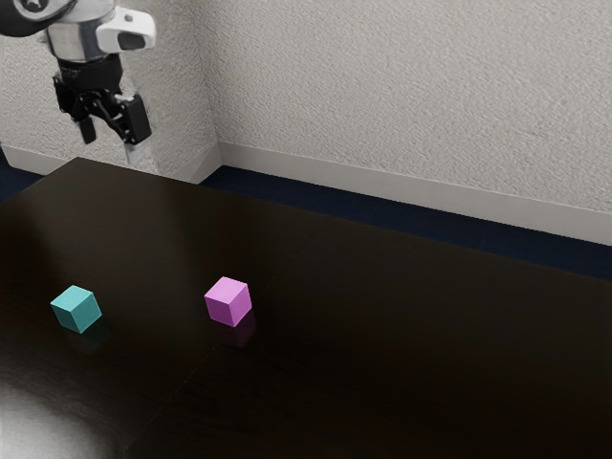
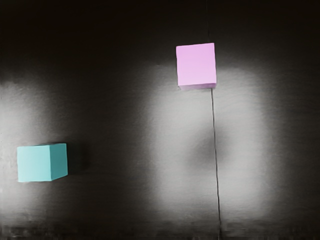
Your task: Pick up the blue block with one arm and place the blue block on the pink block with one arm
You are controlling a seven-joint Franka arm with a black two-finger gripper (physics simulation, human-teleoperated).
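The blue block, more a teal cube, rests on the dark table near the exterior view's left edge. To its right, about two block widths away, sits the pink block. My gripper hangs high above the table's far left corner, well clear of both blocks, open with nothing between its fingers. In the wrist view, far below my hand, the blue block and the pink block lie apart on the glossy table top.
A thin seam runs across the table top past the pink block. Behind the table stand a white textured wall and a baseboard above dark blue floor.
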